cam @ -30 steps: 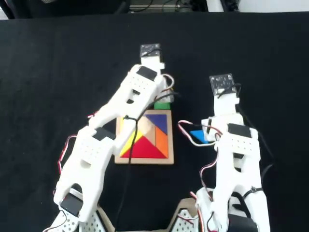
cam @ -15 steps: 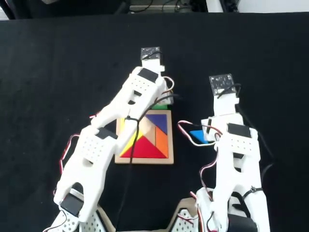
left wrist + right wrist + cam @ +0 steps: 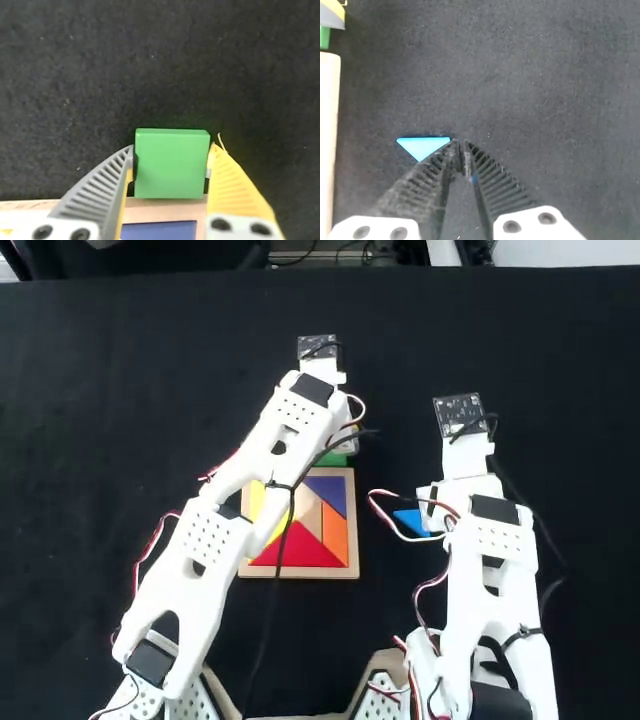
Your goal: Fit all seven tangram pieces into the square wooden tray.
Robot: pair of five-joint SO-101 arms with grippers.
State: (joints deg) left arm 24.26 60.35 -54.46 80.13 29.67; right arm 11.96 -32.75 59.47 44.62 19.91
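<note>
At the tray's far edge, left fingers grip the green square; right fingers pinched together over the blue triangle.

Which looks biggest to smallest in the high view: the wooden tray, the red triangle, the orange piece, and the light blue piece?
1. wooden tray
2. red triangle
3. orange piece
4. light blue piece, which is partly hidden, so its place against the orange piece is unsure.

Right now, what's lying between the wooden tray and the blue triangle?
Only bare black cloth, as the right wrist view shows between the wooden tray and the blue triangle. In the high view a wire loops above that gap.
</note>
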